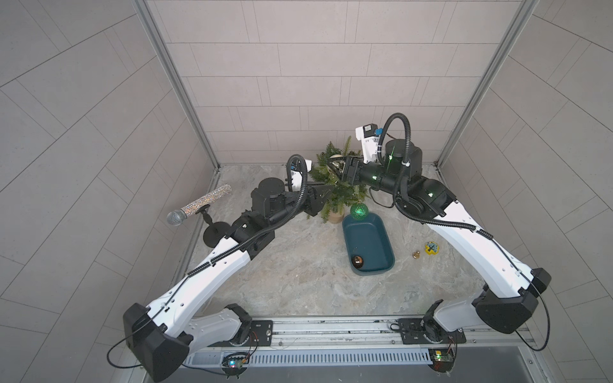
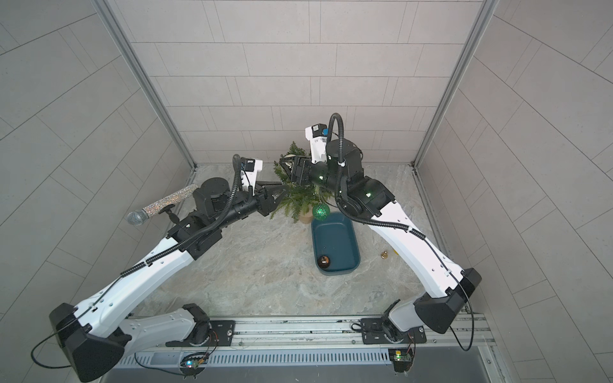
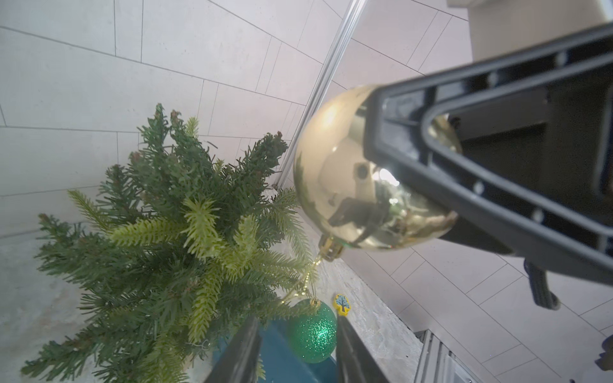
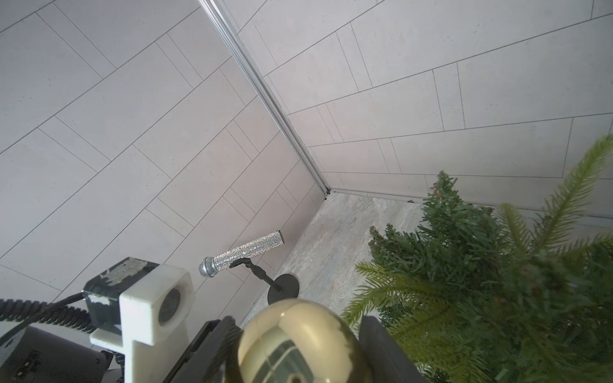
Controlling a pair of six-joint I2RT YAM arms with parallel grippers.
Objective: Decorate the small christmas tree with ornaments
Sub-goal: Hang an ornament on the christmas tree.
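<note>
The small christmas tree (image 1: 335, 194) stands near the back wall on a tan base. My right gripper (image 1: 335, 167) is shut on the pale gold ornament (image 3: 335, 172) just above the treetop, and the ball fills the gap between its jaws in the right wrist view (image 4: 298, 341). The gold cap points down, and its beaded loop trails to a branch tip. A glittery green ornament (image 1: 359, 211) hangs from a front branch over the bin. My left gripper (image 3: 297, 320) stands open and empty among the tree's left branches. A copper ornament (image 1: 358, 261) lies in the bin.
A teal bin (image 1: 368, 238) sits in front of the tree. A glittery microphone (image 1: 199, 205) on a black stand is at the left wall. A small brass bell (image 1: 416, 255) and a flat yellow piece (image 1: 432, 247) lie to the right of the bin.
</note>
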